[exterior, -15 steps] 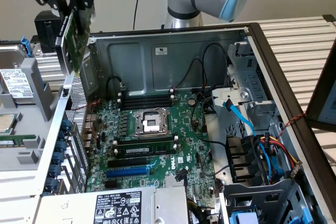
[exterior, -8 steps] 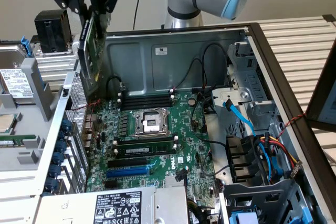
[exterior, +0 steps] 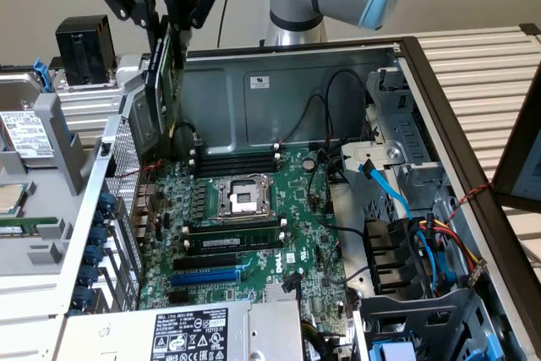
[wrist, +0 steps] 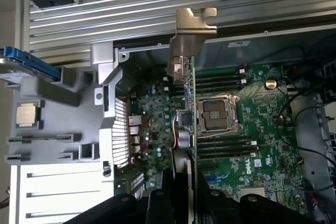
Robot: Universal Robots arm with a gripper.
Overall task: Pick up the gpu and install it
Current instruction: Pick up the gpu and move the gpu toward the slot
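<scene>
A: Open from above over the motherboard (exterior: 287, 209). Can drop straight down to the black slots (exterior: 221, 248).
B: Tighter toward the exterior view's right — crossed by black cables (exterior: 325, 124) and a blue cable (exterior: 385, 185), walled off by the drive cage (exterior: 397, 158).
A: Hemmed on the exterior view's left by the perforated rear wall (exterior: 122, 183), at the near edge by the power supply (exterior: 186, 336).
B: Must also clear the RAM sticks (exterior: 237, 158). Little room beside that wall — taken by the gpu (exterior: 159, 82), upright in the gripper (exterior: 173, 23).

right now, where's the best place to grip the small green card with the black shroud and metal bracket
Its upper long edge, pinched across the two flat faces, coming from above. The gpu card hangs thin and upright over the open grey metal case, as the black gripper holds it, metal bracket left free.
</scene>
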